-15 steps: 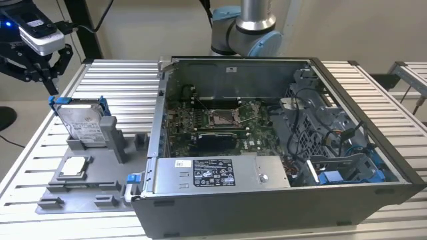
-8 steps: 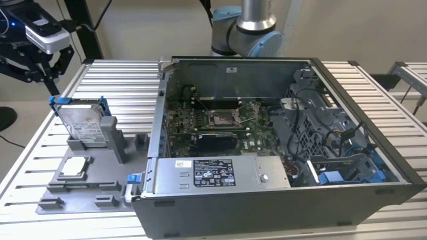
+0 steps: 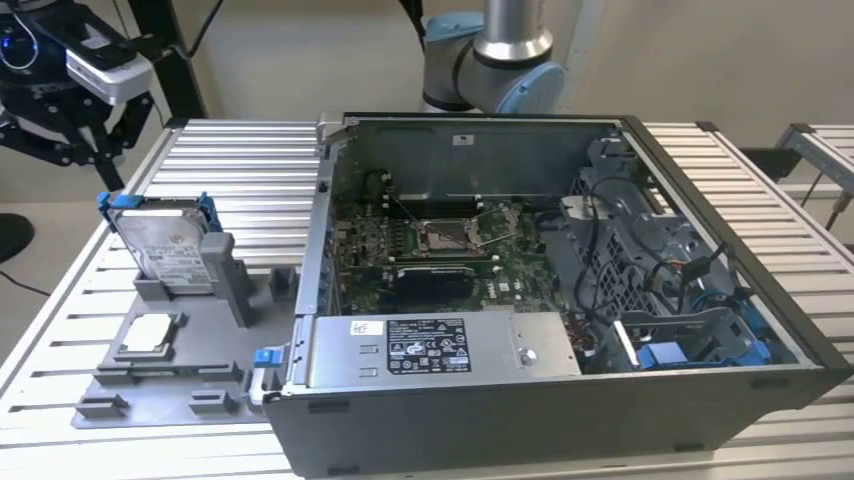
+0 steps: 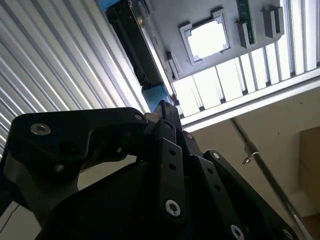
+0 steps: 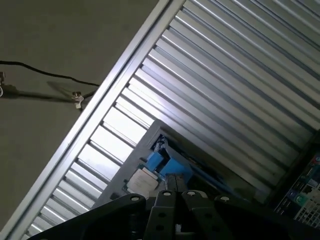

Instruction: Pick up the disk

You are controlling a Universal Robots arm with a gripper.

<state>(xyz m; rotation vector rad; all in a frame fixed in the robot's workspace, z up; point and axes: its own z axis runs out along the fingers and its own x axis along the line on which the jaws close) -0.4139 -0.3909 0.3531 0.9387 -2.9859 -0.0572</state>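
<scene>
Gripper (image 4: 164,107), pressed together and empty, hovers above the disk (image 3: 167,240), which stands upright in a grey holder (image 3: 238,280) on the counter (image 3: 247,160).

Silver arm (image 3: 514,25) with pale-blue joint caps (image 3: 527,88) — black linked end effector (image 4: 166,108) studded with silver screws (image 4: 172,208)
</scene>
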